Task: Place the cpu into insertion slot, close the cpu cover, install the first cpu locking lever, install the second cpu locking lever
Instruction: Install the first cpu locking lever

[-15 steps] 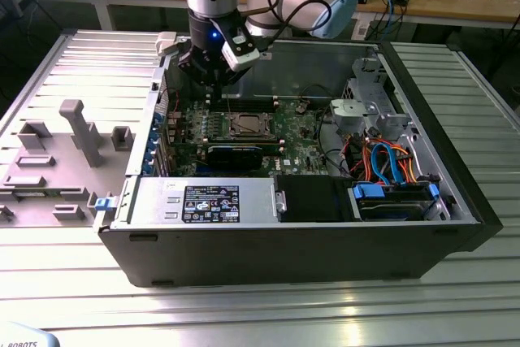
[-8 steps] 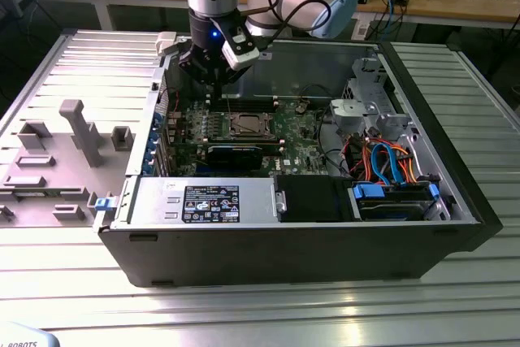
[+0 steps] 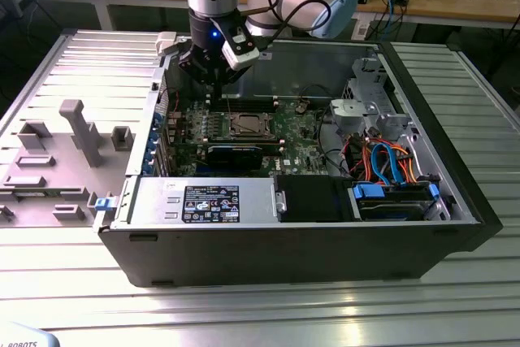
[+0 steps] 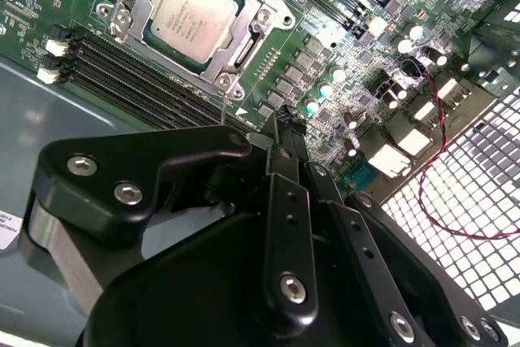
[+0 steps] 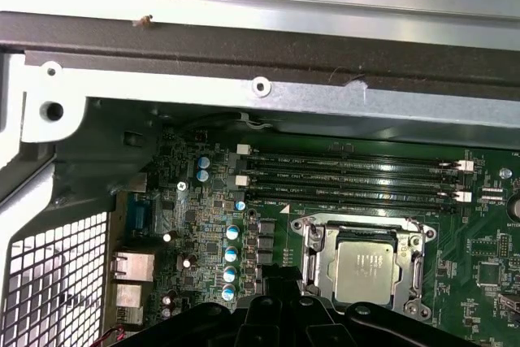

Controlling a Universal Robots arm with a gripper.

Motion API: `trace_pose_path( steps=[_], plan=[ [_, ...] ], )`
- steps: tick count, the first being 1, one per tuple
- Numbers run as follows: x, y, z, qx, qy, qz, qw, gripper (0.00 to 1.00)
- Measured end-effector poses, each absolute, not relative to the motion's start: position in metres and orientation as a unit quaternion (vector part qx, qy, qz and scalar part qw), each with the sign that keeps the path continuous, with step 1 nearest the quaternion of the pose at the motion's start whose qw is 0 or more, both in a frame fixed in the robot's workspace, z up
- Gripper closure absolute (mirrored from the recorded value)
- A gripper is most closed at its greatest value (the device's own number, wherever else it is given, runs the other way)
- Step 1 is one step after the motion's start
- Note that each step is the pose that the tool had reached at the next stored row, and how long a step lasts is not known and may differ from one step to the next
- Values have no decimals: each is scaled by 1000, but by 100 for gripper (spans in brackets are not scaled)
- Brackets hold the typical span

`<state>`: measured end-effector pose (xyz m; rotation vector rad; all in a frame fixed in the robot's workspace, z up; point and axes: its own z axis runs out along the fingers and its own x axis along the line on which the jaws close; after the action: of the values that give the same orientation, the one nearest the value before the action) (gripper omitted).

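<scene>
The cpu [image 4: 195, 12] lies flat in the insertion slot [image 3: 248, 125] on the green motherboard; it also shows in the first wrist view [image 5: 370, 270]. The silvery cpu cover [image 4: 244, 46] lies down around the chip, which shows through its window. My gripper [image 4: 280, 126] hovers above the board beside the socket's corner, over the memory slots, with its black fingers [image 4: 286, 201] brought together and nothing visible between them. A thin metal rod [image 4: 223, 107] stands up by that corner, close to the fingertips. In the exterior view the gripper [image 3: 214, 91] hangs to the socket's left.
The open computer case [image 3: 455, 225] surrounds the board, with a power supply [image 3: 203, 203] at the front and a drive cage with blue and orange cables [image 3: 390, 164] on the exterior view's right. Memory slots [image 5: 349, 180] and capacitors [image 5: 231, 253] flank the socket.
</scene>
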<state>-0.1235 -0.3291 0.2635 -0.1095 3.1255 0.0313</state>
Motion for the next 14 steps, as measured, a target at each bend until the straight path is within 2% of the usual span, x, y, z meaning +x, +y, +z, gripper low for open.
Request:
trace_pose_path(
  steps=[8, 14],
  plan=[
    [-123, -327, 260, -35, 999, 19, 7, 89],
    [-123, -326, 259, -35, 998, 48, 8, 89]
  ],
)
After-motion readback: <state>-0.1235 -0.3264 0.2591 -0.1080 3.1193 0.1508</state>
